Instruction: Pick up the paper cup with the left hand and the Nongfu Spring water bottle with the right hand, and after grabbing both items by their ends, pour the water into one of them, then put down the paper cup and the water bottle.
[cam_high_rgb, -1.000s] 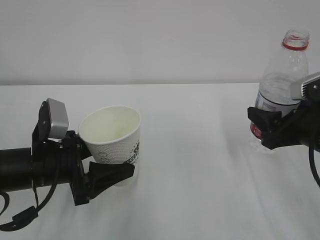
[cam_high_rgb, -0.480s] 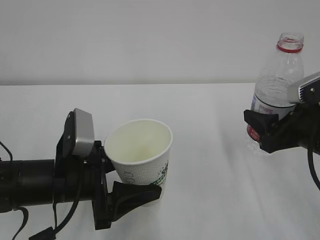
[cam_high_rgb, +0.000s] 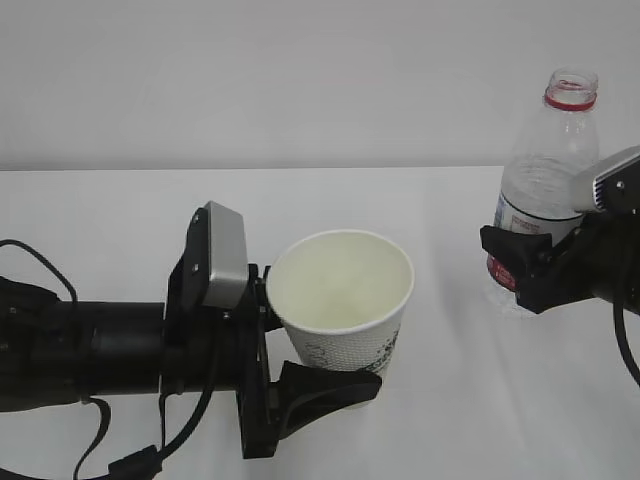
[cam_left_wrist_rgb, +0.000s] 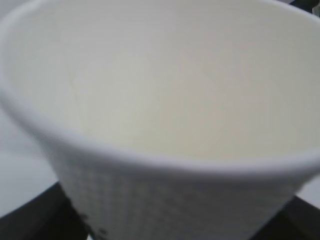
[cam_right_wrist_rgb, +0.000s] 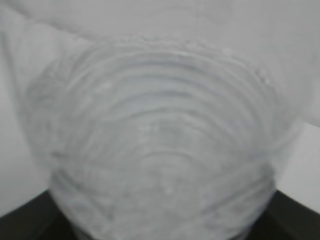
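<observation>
Here, in the exterior view, the left hand (cam_high_rgb: 300, 385), a black arm with a grey block at its wrist, grips the small white tapered paper cup (cam_high_rgb: 342, 305) low on its wall, near the base, one black finger passing under and in front of it. The cup is held just above the white table (cam_high_rgb: 420, 400), mouth up and tipped slightly toward the camera, and looks empty. Well apart to its right, the right hand (cam_high_rgb: 525, 270) is clamped on the clear ribbed plastic Nongfu Spring water bottle (cam_high_rgb: 545, 170) at its red-and-white label, low on the body; the uncapped neck with its red ring rises above the fingers.

From the left wrist, the cup (cam_left_wrist_rgb: 160, 100) fills the frame just ahead of the hand, its pale inside dry with no pool showing.

From the right wrist, the ribbed bottle wall (cam_right_wrist_rgb: 160, 145) sits directly ahead between dark finger edges; the blur makes it hard to say how much water it holds.

Thin paper will buckle under a hard squeeze, so the stiffer base is the safer hold. The light bottle's soft ribs could flex and slip.
</observation>
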